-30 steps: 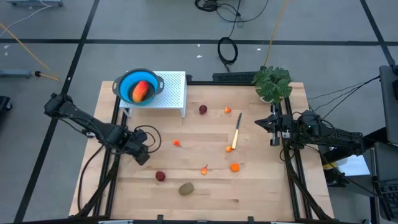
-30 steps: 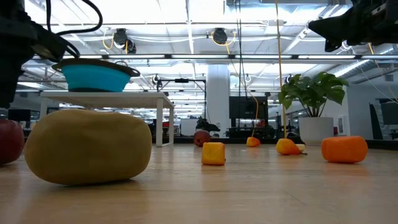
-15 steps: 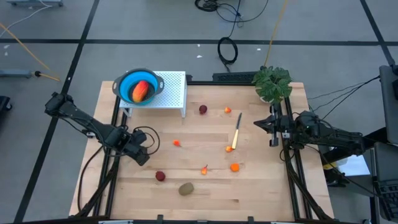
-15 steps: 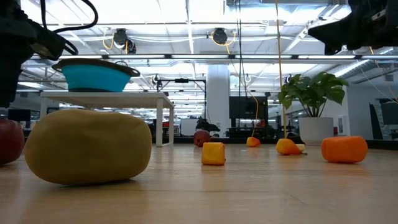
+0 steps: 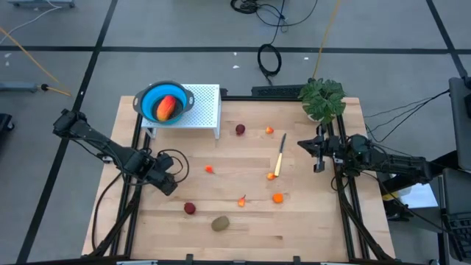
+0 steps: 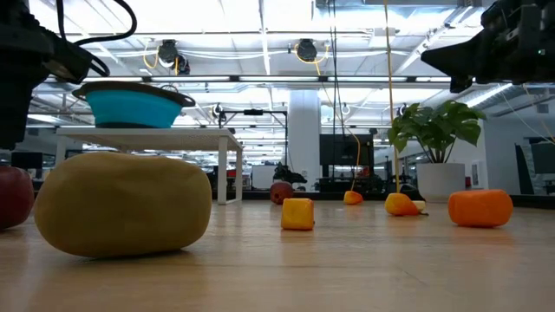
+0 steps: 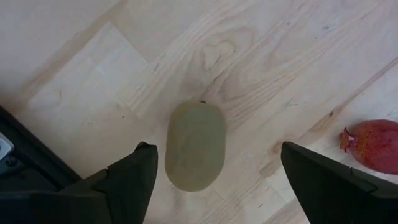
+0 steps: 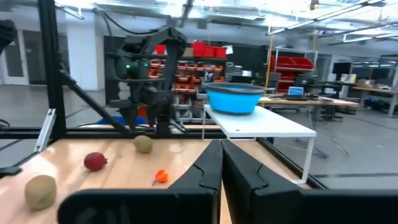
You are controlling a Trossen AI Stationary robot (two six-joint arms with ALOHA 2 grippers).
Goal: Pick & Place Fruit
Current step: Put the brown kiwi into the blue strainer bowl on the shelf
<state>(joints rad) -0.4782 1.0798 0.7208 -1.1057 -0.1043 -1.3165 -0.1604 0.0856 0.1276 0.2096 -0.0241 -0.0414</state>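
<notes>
Left gripper [image 5: 165, 181] hovering over the near-left of the table [image 5: 309, 221], fingers spread wide, nothing between them. Brown-green oval fruit [image 5: 220, 223] lying toward the near edge, to the right of that gripper, dark red ball [image 5: 190, 208] just beside it on the left. Through the left wrist camera, oval [image 7: 195, 145] framed squarely between the two fingers [image 7: 127, 180], long axis running along the gap, not across it. Clearly the left arm's pick: right gripper [image 5: 318, 154] far off at the right edge, pinched shut and empty. Blue bowl [image 5: 163, 102] up on the white stand [image 5: 206, 110], far-left, already holding the red-orange piece [image 5: 167, 107].
</notes>
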